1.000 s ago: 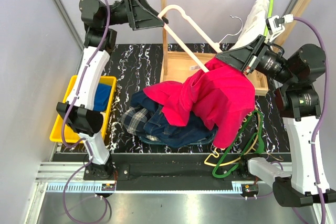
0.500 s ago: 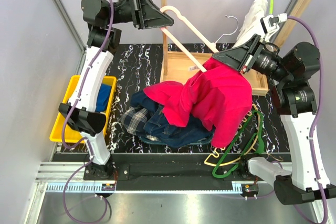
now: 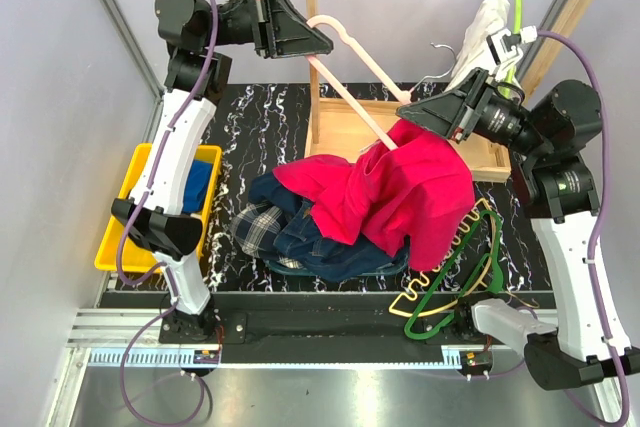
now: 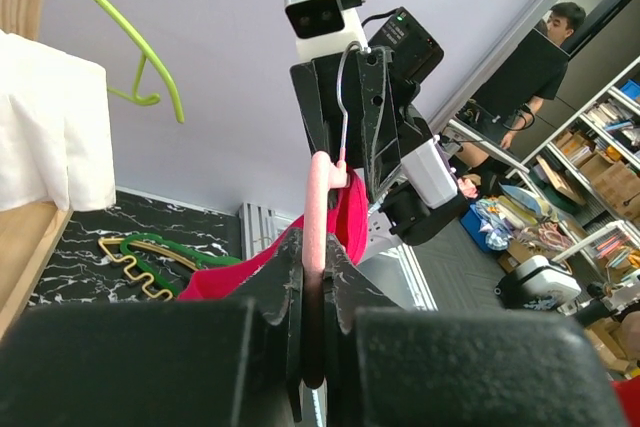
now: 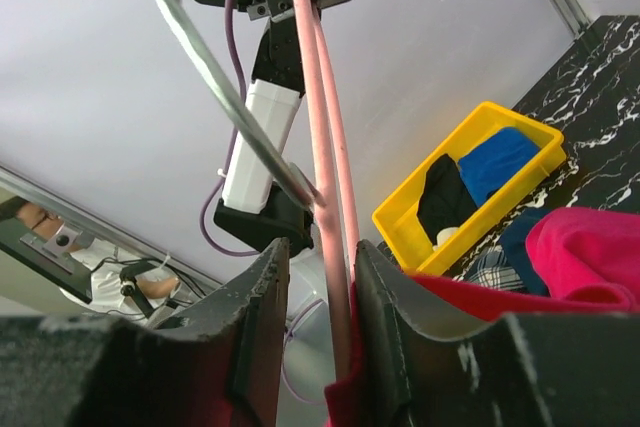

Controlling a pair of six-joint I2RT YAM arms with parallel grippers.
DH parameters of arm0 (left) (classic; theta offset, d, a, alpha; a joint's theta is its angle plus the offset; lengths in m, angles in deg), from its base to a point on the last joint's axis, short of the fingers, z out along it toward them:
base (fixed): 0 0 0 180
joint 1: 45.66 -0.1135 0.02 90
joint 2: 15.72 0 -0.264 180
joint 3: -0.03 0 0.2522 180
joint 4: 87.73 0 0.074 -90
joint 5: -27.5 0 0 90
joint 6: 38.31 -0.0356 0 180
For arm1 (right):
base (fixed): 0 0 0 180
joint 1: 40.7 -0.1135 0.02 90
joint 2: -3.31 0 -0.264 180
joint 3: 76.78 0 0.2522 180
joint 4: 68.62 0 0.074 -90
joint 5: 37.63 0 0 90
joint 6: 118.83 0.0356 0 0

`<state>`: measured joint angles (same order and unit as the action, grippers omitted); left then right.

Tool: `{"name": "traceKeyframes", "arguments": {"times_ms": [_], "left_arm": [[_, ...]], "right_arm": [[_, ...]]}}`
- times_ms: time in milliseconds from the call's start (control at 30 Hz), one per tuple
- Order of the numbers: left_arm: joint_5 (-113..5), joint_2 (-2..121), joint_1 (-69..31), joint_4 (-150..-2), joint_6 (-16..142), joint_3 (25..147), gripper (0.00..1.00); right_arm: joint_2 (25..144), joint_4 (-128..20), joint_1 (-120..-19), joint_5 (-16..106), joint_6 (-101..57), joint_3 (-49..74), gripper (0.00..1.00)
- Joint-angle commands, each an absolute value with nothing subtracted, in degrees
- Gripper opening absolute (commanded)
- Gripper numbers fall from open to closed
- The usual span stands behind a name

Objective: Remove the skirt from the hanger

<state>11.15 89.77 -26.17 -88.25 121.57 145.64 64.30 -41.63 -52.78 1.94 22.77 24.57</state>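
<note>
Black marble table [image 3: 250, 127], yellow bin [image 3: 140, 162] at nine o'clock. Up at eleven, the left gripper [image 3: 322, 47] is clamped tight on the pink hanger [image 3: 350, 102]. A tartan garment lies at the pile's eight o'clock edge (half under denim). The red skirt [image 3: 410, 192] drapes off the pink hanger, where the right gripper [image 3: 405, 112] straddles the bar, jaws slack. Other hangers lie at five o'clock.

Navy/grey tartan garment [image 3: 256, 229] w/ white lines, red skirt [image 3: 405, 187], pink hanger [image 5: 318, 147], yellow bin [image 3: 213, 172]
</note>
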Motion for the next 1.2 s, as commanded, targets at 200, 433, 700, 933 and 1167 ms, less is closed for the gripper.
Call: {"name": "traceKeyframes", "arguments": {"times_ms": [200, 433, 700, 933, 1167], "left_arm": [[10.1, 86.3, -23.3, -87.1, 118.7, 142.7, 0.00], [10.5, 85.7, -22.9, -86.8, 118.1, 141.7, 0.00], [14.0, 81.8, -24.0, -91.1, 115.8, 128.6, 0.99], [13.5, 72.8, -19.8, -100.0, 114.4, 109.6, 0.99], [6.4, 68.0, -13.6, -77.4, 89.0, 107.0, 0.99]], "right_arm": [[68.2, -44.3, -60.1, 7.1, 17.8, 31.6, 0.39], [68.7, -43.2, -61.4, 9.3, 16.0, 32.2, 0.00], [68.4, -41.8, -61.4, 20.4, 9.6, 37.7, 0.00], [71.4, -48.3, -61.4, 31.7, 2.0, 37.0, 0.00], [80.3, -61.5, -64.5, 30.7, 5.5, 43.0, 0.00]]}}
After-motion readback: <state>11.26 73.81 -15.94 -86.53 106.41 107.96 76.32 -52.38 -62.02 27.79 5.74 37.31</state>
